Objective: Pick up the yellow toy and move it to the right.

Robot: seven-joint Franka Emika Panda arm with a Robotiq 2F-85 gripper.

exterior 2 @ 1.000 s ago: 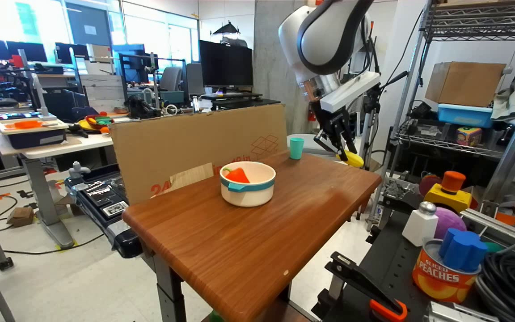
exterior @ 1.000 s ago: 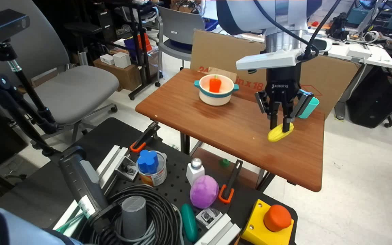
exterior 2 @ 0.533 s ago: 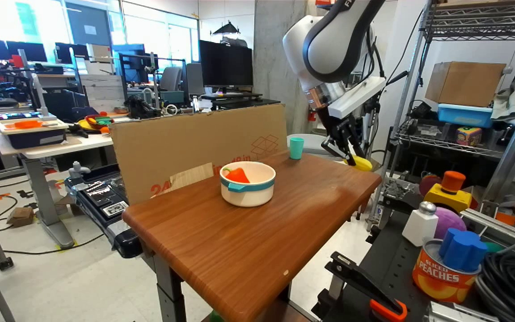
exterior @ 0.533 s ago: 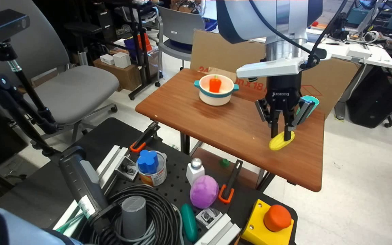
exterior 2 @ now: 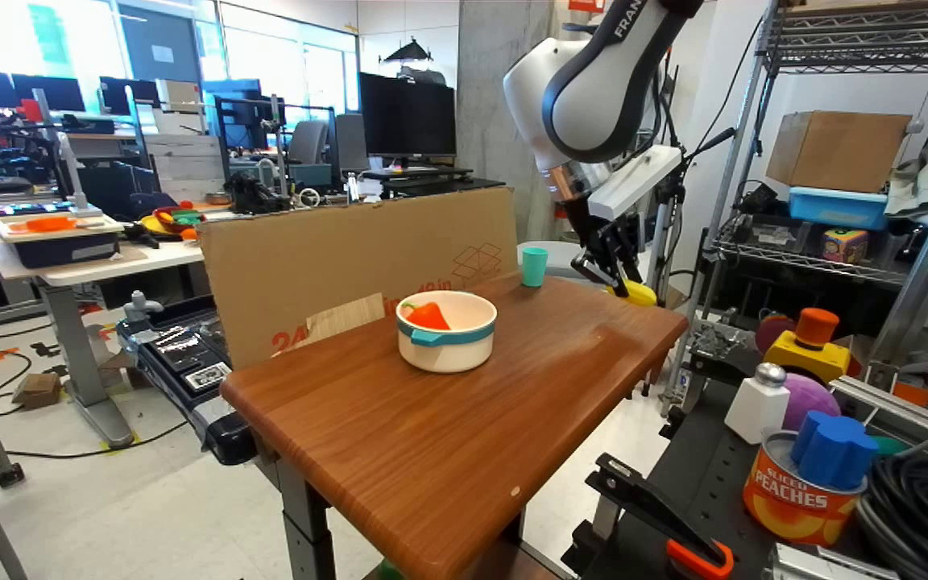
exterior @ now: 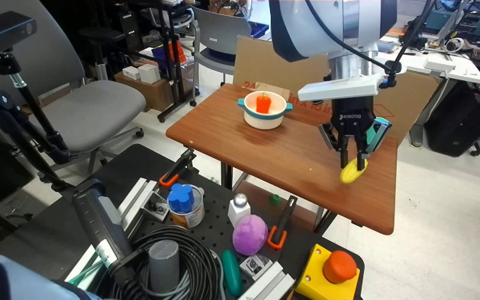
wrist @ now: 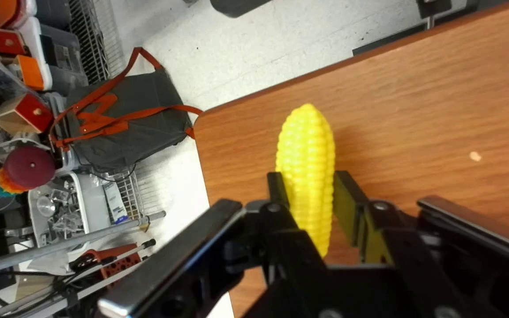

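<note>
Where end effector [wrist: 309, 175] grips yellow toy [wrist: 306, 148] — fingers [wrist: 347, 198] hide part.

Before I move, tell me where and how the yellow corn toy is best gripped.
Likely around mid-length of the yellow corn toy, from above: it is long and slim, and the claw, pointing down, pinches its narrow width, fingers on both long sides.

In an exterior view you have carried the yellow toy [exterior: 350, 173] right, mostly within the last half second, and the end effector [exterior: 352, 166] has gone with it; both stand lower there than a second ago. The toy has turned too, its length running more near to far. Your end effector now crosses the teal cup's [exterior: 372, 133] right side.
</note>
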